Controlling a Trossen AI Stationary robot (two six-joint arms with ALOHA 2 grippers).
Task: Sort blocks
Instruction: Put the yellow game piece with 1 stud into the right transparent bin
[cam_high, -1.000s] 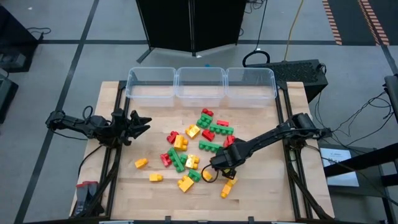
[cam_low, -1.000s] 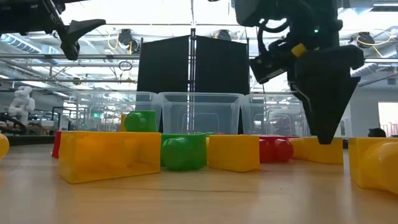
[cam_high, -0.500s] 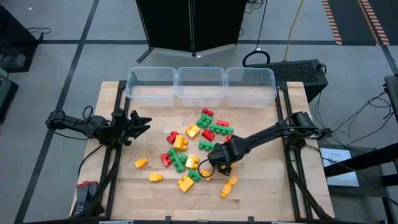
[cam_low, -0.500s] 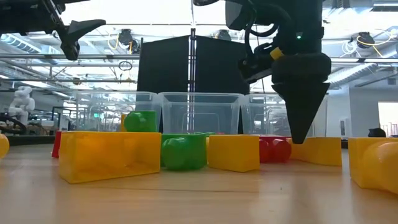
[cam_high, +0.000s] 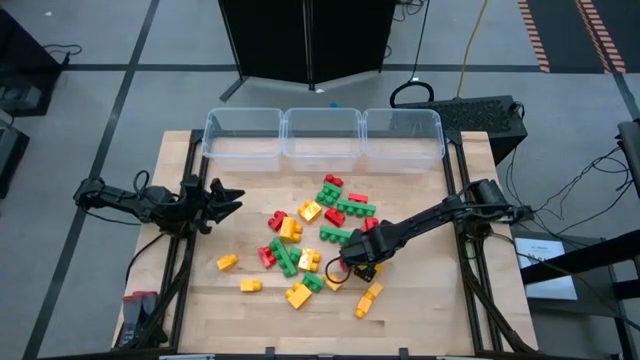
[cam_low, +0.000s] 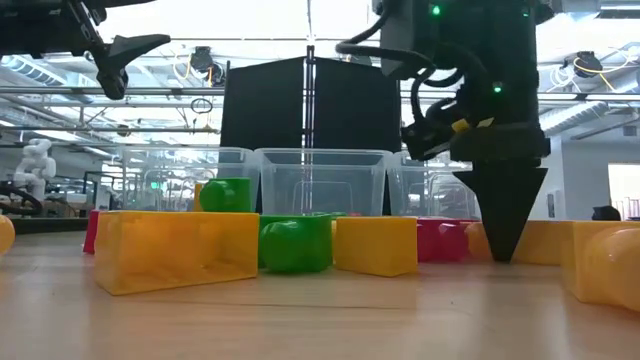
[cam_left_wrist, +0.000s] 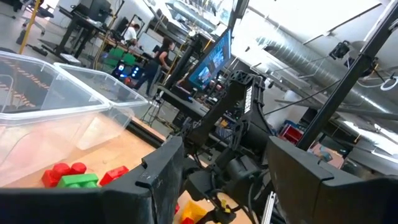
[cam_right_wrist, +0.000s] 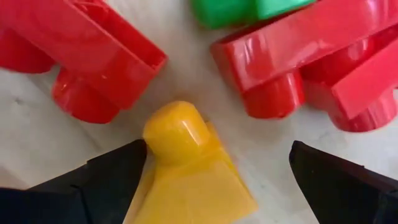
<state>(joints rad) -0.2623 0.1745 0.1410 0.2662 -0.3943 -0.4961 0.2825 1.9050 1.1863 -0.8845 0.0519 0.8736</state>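
Red, green and yellow blocks lie scattered on the middle of the wooden table. My right gripper points straight down at the near right side of the heap, its tips low over the table. It is open, with one yellow block lying on the table between its fingers, a stud facing away from the wrist. Two red blocks and a green one lie just beyond. My left gripper hovers open and high at the table's left. My right gripper comes from above with one finger right beside the yellow block's side and the other finger well apart from it. I cannot tell whether the near finger touches the block. The block lies on the table.
Three clear bins stand in a row along the table's far edge. More yellow blocks lie toward the near edge. Bare wood shows at the near left and near right corners.
My right gripper has sunk toward the table over the yellow block, shifting a little sideways and rolling somewhat about its own pointing line. It has stayed open. The blocks have not moved.
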